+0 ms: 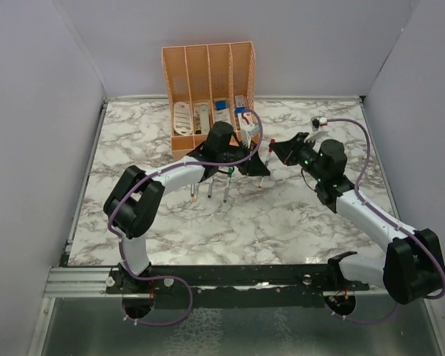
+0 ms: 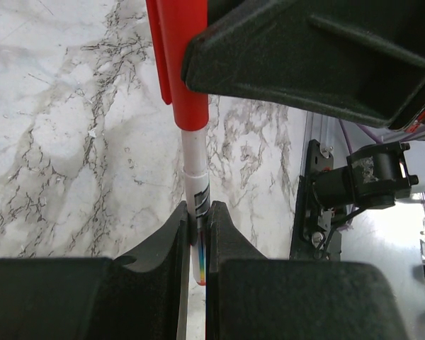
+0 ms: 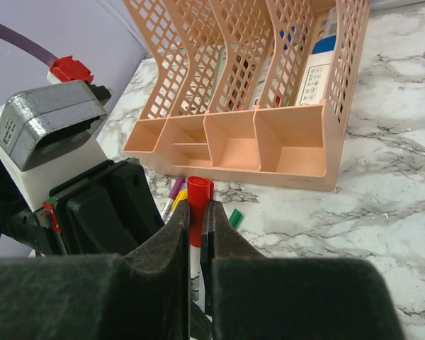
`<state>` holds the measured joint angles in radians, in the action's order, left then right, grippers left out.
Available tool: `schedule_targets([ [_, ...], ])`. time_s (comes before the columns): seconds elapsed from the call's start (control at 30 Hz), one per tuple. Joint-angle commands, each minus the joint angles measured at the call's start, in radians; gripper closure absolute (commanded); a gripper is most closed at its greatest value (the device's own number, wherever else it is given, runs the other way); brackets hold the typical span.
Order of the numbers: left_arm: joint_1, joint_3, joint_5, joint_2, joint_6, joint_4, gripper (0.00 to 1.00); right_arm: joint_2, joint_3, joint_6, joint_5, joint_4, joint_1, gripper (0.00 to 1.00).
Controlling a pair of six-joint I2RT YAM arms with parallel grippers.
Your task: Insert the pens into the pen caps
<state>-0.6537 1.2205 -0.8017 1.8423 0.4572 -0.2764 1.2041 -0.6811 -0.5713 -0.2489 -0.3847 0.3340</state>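
Note:
My left gripper [image 2: 198, 212] is shut on a silver-white pen [image 2: 195, 180], which it holds above the table. My right gripper [image 3: 197, 212] is shut on the red cap [image 3: 200, 193]. The cap sits over the pen's upper end, seen in the left wrist view [image 2: 183, 78]. In the top view the two grippers meet, left [image 1: 258, 167] and right [image 1: 277, 152], around this pen [image 1: 264, 172] in front of the organiser. Four more pens [image 1: 210, 187] lie below the left arm. Purple [image 3: 176, 187], yellow [image 3: 179, 199] and green [image 3: 234, 218] caps show on the table.
The orange organiser [image 1: 208, 70] with white and blue stationery stands at the back centre, close behind both grippers; its low front trays [image 3: 269, 152] show in the right wrist view. Grey walls close in the marble table [image 1: 319, 215] on the left and right.

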Motion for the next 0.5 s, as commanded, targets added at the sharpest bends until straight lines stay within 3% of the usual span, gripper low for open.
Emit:
schedule_targets([
  [0.0, 0.012, 0.032, 0.038, -0.027, -0.005, -0.034, 1.00, 0.015, -0.001, 0.006, -0.011, 0.027, 0.010, 0.99],
  [0.47, 0.041, 0.110, 0.062, 0.000, 0.007, -0.056, 1.00, 0.111, -0.077, 0.082, -0.087, 0.141, 0.060, 0.99],
])
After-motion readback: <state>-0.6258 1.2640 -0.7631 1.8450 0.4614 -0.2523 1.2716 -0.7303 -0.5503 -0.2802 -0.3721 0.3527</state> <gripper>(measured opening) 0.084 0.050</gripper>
